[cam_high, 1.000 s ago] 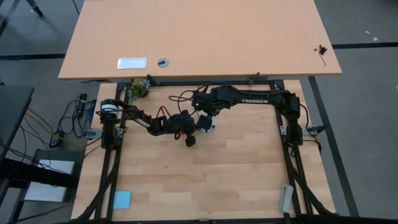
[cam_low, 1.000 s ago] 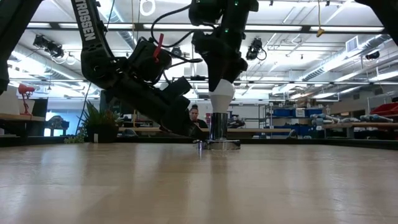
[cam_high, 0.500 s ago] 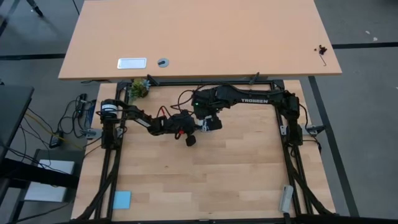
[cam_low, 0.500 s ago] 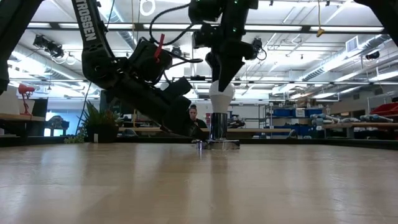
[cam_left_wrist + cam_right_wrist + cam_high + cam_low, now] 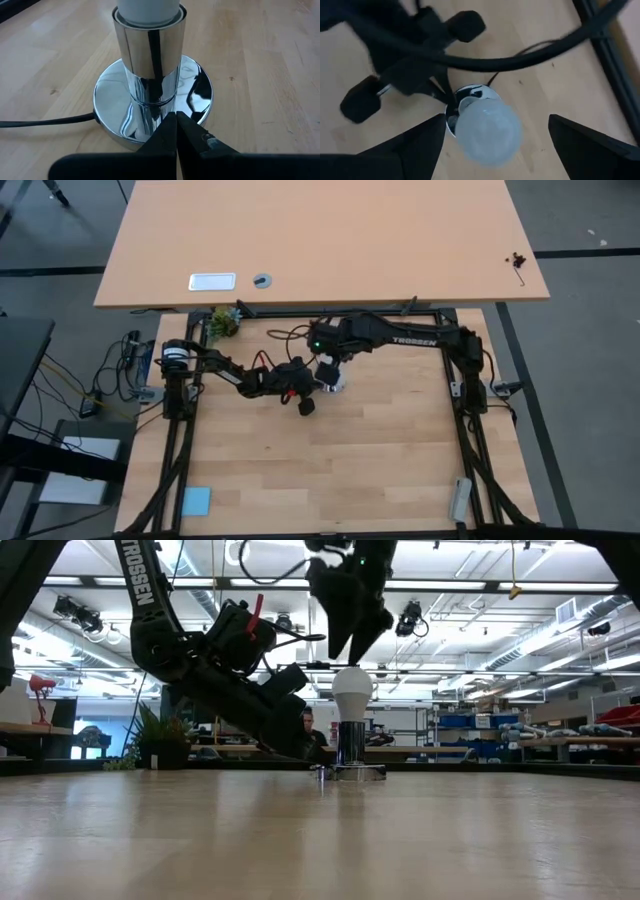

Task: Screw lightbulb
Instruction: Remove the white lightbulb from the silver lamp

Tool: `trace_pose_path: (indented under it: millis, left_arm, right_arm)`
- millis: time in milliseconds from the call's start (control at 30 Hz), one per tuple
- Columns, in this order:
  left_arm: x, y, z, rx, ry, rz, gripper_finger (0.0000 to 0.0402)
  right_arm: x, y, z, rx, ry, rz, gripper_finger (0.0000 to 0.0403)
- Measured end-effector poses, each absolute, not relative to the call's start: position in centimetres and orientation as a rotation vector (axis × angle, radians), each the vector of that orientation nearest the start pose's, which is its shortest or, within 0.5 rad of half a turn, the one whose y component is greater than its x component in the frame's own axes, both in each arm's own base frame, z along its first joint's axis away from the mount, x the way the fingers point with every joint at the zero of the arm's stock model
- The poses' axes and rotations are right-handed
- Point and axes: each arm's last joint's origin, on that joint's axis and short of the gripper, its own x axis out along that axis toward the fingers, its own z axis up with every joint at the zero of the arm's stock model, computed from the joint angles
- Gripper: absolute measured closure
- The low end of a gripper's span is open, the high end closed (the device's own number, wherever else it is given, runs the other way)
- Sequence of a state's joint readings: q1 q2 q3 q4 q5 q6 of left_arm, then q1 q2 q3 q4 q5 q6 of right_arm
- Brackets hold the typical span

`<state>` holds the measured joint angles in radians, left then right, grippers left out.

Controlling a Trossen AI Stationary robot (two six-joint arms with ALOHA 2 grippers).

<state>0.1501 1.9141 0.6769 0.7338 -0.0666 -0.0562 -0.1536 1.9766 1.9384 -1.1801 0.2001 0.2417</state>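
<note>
arms: two, dark, jointed segments | right arm (image 5: 400,337): white TROSSEN lettering on its long link, small green light at its 9 o'clock end | left arm (image 5: 235,375): red clip and thin red wire near the wrist, black cable loops | left gripper (image 5: 176,131): black tapered fingers

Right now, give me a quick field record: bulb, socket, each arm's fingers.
lightbulb: upright, seated in the socket
socket: chrome tube on a round chrome base with a black cord, standing on the table
left gripper: fingers shut, tips pressed on the edge of the socket base
right gripper: fingers open, above the lightbulb, not touching it
table: light wood
</note>
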Motion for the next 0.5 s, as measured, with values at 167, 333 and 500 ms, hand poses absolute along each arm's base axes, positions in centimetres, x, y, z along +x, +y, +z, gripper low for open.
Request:
trace_pose_path:
  millis: [167, 333, 500]
  left_arm:
    - [32.6, 5.1, 9.3, -0.076, 0.501, 0.226, 0.0399]
    - [32.6, 5.1, 9.3, -0.075, 0.501, 0.226, 0.0399]
    - [32.6, 5.1, 9.3, -0.076, 0.501, 0.226, 0.0399]
  right_arm:
    - [39.6, -8.4, 28.9, 0.291, 1.201, -0.503, 0.0045]
    - [39.4, -9.1, 27.7, 0.365, 1.212, -0.498, 0.0051]
    - [39.4, -9.0, 27.4, 0.346, 1.231, -0.469, 0.0085]
